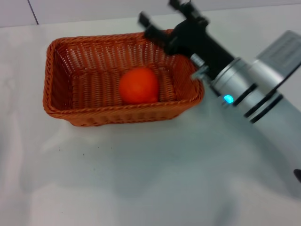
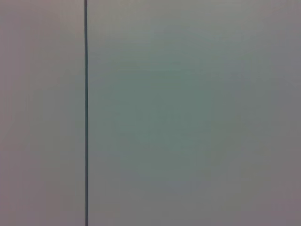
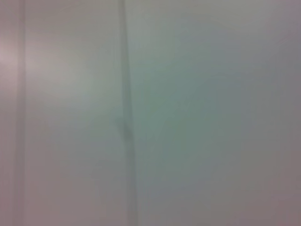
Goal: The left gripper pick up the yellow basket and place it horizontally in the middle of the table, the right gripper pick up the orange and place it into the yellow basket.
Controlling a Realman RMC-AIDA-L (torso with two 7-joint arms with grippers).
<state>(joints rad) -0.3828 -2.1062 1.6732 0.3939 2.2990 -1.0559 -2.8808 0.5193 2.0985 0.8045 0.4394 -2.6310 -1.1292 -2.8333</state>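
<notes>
The basket, orange-brown woven wicker, lies lengthwise on the white table in the head view. The orange rests inside it, right of the basket's middle. My right gripper, a black claw on the silver arm with a blue-green light, hovers over the basket's far right corner. Its fingers are spread and hold nothing. It is apart from the orange. The left gripper is out of view. Both wrist views show only a plain pale surface with a dark line.
The silver right arm crosses the right side of the table. The table's far edge runs just behind the basket. White tabletop lies in front of the basket.
</notes>
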